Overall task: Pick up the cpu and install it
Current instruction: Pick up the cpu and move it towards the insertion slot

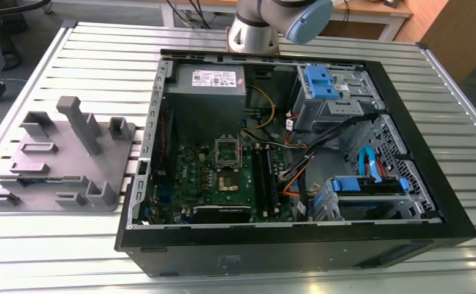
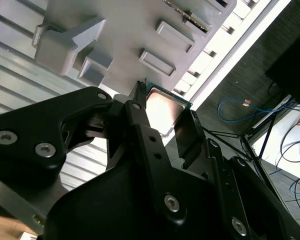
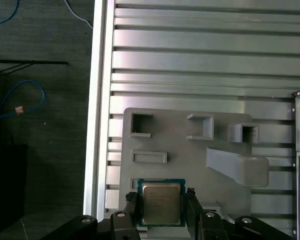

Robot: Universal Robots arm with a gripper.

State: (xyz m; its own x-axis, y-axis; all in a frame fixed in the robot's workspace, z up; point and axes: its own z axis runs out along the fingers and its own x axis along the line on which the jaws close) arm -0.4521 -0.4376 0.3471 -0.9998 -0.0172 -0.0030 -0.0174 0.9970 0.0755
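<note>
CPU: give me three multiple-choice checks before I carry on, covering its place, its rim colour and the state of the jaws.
1. Where is the CPU?
A. Between the jaws, over the grey holder
B. Seated in the motherboard socket
C. Lying on the floor

2. What colour is the CPU's rim?
A. Red
B. Green
C. White

3. How do the jaws stand?
A. Wide open, clear of the CPU
B. Shut on a cable
C. Shut on the CPU, against two opposite edges

Answers:
1 A: both wrist views show it flanked by the jaws, with the holder behind it.
2 B: in the first wrist view a green border frames the silver top.
3 C: in both wrist views a jaw sits against each side of it.
</note>
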